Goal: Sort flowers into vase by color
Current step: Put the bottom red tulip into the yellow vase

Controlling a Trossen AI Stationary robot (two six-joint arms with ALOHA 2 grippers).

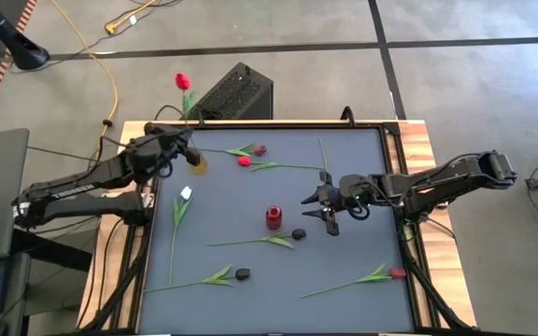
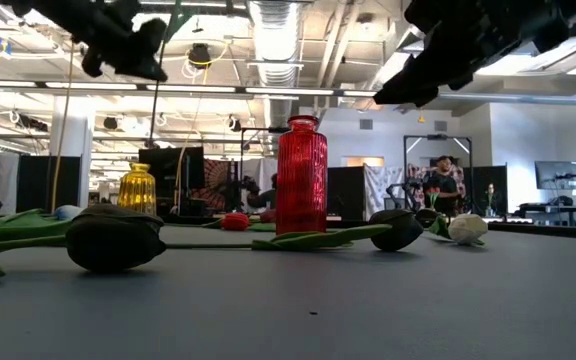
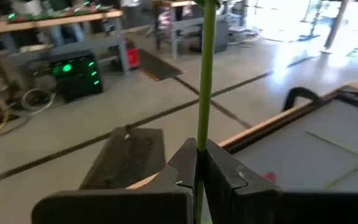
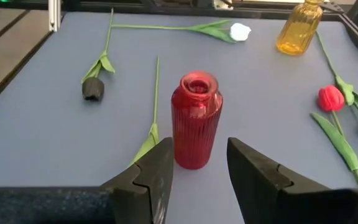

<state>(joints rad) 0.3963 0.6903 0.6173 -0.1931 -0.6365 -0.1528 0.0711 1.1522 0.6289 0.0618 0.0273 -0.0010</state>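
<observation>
Above the yellow vase (image 1: 197, 165) at the table's far left, the left gripper (image 1: 181, 142) clenches a red tulip's (image 1: 182, 82) stem. Mid-table, the right gripper (image 1: 318, 207) hangs released beside the red vase (image 1: 274, 218). Seven other tulips (image 1: 267, 241) lie scattered on the mat.

Even overhead light; ceiling strip lamps (image 2: 273, 25) glare in low view. Soft shadows on worktop (image 1: 344, 271). Left wrist view blurred, background washed out. Near black tulip (image 2: 113, 238) defocused.
</observation>
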